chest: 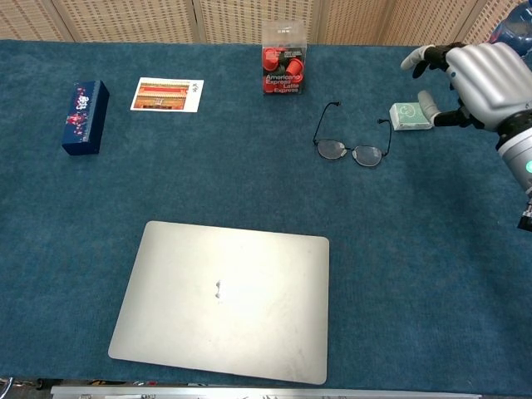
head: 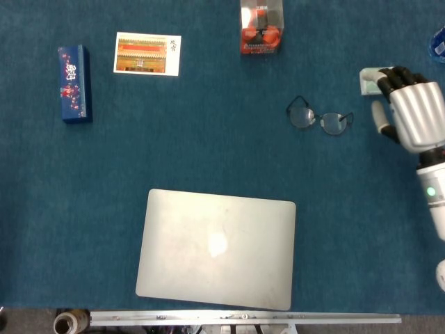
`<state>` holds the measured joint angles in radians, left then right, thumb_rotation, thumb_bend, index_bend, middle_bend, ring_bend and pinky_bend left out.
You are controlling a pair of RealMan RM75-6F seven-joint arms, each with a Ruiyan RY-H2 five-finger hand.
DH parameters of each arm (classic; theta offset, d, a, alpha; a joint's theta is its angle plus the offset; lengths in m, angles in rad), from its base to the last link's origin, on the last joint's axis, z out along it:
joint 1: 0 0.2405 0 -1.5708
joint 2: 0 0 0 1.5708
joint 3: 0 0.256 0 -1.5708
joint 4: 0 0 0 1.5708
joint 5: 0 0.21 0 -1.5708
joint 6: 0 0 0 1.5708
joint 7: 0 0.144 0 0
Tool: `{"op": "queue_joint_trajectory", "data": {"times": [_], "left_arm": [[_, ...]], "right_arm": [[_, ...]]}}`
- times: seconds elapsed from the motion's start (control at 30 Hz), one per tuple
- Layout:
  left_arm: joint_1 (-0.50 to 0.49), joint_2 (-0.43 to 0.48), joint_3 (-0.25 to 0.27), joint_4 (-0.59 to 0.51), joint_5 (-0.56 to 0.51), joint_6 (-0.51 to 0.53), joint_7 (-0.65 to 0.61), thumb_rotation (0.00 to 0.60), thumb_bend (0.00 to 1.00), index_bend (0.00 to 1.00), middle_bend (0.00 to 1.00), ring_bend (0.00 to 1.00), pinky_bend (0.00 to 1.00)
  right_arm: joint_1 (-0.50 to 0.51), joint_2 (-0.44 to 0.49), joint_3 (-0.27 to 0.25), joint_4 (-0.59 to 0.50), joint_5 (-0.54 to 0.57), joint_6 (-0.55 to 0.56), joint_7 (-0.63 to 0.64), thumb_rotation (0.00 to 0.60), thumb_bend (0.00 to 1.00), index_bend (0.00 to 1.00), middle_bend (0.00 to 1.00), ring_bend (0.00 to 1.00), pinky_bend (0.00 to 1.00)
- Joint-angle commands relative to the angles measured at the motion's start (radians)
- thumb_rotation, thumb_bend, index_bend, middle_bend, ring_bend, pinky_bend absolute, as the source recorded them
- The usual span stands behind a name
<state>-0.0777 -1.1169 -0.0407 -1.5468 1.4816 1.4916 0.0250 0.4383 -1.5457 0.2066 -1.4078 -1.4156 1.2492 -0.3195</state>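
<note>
My right hand hovers at the right side of the blue-clothed table, fingers spread and holding nothing. It is right over a small green-and-white box, whose right end it hides in the head view. A pair of black-rimmed glasses lies just left of the hand. A closed silver laptop sits at the near edge. My left hand shows in neither view.
A clear box of red capsules stands at the back centre. A postcard and a dark blue box lie at the back left. A blue bottle is behind the hand.
</note>
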Motion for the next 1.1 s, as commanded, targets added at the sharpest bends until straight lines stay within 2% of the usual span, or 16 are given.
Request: {"op": "queue_joint_trajectory", "data": {"times": [0.03, 1.1], "left_arm": [[0.001, 0.001, -0.001, 0.001, -0.001, 0.001, -0.002, 0.6, 0.09, 0.54, 0.48, 0.4, 0.47], [0.017, 0.019, -0.003, 0.006, -0.003, 0.018, -0.018, 0.6, 0.09, 0.54, 0.48, 0.4, 0.47]], "right_arm": [[0.014, -0.017, 0.002, 0.011, 0.004, -0.009, -0.003, 0.6, 0.49, 0.31, 0.38, 0.29, 0.47], [0.115, -0.179, 0.006, 0.2, 0.036, -0.049, 0.029, 0.6, 0.49, 0.31, 0.38, 0.29, 0.47]]}}
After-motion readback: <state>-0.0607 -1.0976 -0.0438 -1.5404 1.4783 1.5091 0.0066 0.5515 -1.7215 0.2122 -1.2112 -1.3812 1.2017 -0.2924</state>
